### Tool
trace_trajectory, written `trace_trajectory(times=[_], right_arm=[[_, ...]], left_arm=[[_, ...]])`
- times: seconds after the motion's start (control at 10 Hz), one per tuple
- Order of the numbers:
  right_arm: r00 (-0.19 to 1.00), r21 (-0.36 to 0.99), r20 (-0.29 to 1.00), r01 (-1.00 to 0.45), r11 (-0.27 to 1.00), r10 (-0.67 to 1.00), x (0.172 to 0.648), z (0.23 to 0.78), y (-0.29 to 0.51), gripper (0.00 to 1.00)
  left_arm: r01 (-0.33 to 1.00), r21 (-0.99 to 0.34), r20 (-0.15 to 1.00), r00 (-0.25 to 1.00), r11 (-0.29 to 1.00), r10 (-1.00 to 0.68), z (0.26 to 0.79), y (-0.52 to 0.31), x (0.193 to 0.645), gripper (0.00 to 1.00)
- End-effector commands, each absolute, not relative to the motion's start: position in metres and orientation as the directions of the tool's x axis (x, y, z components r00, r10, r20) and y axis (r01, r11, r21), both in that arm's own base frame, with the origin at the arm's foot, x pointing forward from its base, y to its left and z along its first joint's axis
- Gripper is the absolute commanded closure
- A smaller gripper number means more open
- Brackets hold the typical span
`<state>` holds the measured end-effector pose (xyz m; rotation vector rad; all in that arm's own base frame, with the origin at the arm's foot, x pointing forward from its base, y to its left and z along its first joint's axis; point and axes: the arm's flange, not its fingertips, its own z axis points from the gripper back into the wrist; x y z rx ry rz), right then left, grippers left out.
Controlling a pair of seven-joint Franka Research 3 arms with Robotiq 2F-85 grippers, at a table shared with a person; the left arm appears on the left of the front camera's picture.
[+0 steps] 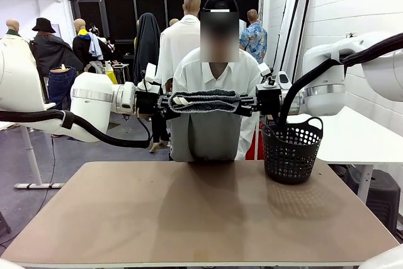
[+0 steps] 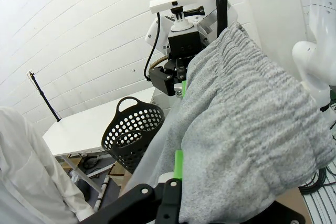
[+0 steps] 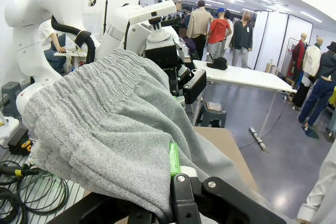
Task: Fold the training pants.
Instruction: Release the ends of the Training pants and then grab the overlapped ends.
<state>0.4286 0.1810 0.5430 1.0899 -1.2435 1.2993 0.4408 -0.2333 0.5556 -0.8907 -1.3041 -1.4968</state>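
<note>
Pinches the fingers (image 2: 179,162) of the left gripper (image 1: 167,101) tight on one end of the training pants (image 1: 204,101), and those of the right gripper (image 1: 243,101) on the other end. Holds the grey cloth bunched between them, raised above the table (image 1: 189,218), near the black basket (image 1: 291,149).
</note>
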Motion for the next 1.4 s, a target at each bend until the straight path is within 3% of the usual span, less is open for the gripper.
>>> trace_trajectory(times=[0.0,1.3], right_arm=[[-0.104,-0.106,0.992,-0.994,0.019,0.066,0.4258,0.5445,0.182,1.0],[-0.104,-0.106,0.992,-0.994,0.019,0.066,0.4258,0.5445,0.182,1.0]], left_arm=[[0.947,0.32,0.935,-0.314,0.011,-0.163,0.5582,-0.2327,0.4367,1.0],[0.947,0.32,0.935,-0.314,0.011,-0.163,0.5582,-0.2327,0.4367,1.0]])
